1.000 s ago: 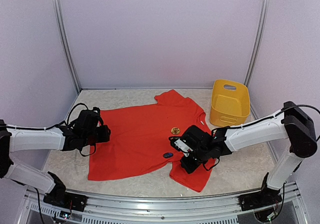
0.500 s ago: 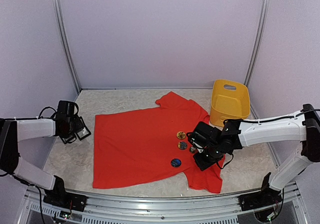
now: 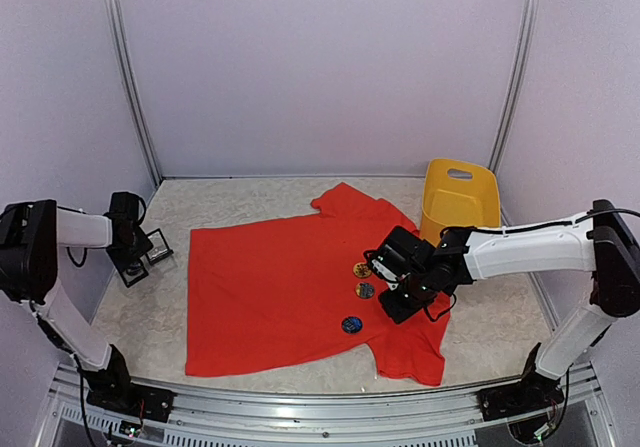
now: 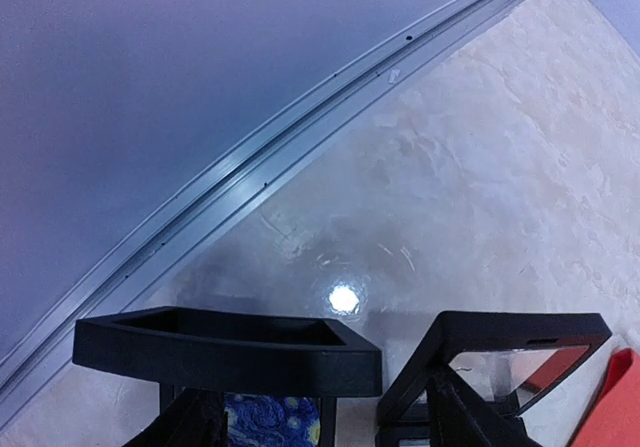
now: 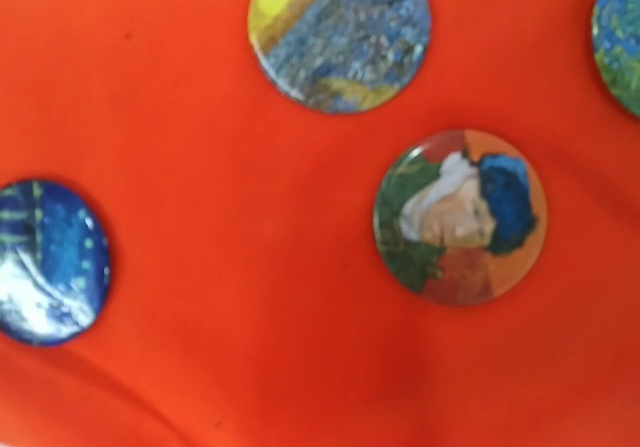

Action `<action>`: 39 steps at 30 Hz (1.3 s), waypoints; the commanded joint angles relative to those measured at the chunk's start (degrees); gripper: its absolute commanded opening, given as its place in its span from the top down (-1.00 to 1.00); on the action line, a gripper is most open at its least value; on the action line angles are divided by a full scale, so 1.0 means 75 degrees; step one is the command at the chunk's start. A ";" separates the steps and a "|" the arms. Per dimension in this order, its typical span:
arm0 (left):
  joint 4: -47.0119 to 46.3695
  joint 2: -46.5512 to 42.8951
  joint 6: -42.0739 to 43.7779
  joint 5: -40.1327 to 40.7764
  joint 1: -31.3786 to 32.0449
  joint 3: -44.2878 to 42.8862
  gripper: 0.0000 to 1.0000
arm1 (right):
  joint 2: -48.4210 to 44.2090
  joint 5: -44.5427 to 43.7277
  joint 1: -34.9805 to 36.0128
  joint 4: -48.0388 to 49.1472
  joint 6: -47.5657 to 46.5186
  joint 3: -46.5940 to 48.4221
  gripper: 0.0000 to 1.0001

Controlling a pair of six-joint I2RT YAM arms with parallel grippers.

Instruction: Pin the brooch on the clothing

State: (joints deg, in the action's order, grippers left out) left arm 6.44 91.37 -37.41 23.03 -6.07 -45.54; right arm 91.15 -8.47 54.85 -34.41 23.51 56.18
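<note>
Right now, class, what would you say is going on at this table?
A red T-shirt lies spread flat on the table, with several round picture brooches on its front. The right gripper hangs close above them; whether its jaws are open cannot be told. The left gripper stands part open over black frames on the table, off the shirt's left side.

Red T-shirt [image 3: 280, 287] lies spread flat across the middle, hem to the left, neck to the right, one sleeve pointing away, the other toward us and a bit rumpled. On its right half sit round brooches, face up: a yellowish brooch [image 3: 362, 269], a darker brooch [image 3: 365, 290] just beside it, a blue brooch [image 3: 351, 324] set apart nearer us. Close up now: a portrait brooch [image 5: 460, 215], blue cap, white bandage; a blue-and-yellow brooch [image 5: 340, 32]; a deep-blue brooch [image 5: 45, 262]; none touching.
</note>
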 commanded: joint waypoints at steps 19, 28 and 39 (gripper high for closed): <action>0.0263 -0.1530 -0.0339 0.0419 0.0043 0.0898 -0.40 | -0.0065 0.0239 -0.0168 0.0380 -0.0368 -0.0217 0.77; 0.0218 -0.0357 0.0186 0.0086 -0.0129 0.0447 -0.48 | -0.0048 0.0307 -0.0171 0.0455 -0.0429 -0.0274 0.77; 0.0430 0.0531 0.0632 -0.0159 -0.0224 -0.0104 -0.41 | -0.0067 0.0271 -0.0165 0.0430 -0.0430 -0.0308 0.76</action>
State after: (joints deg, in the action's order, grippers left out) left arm 8.62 93.23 -34.85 23.05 -7.20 -44.66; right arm 91.15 -6.33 54.17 -31.53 20.47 54.52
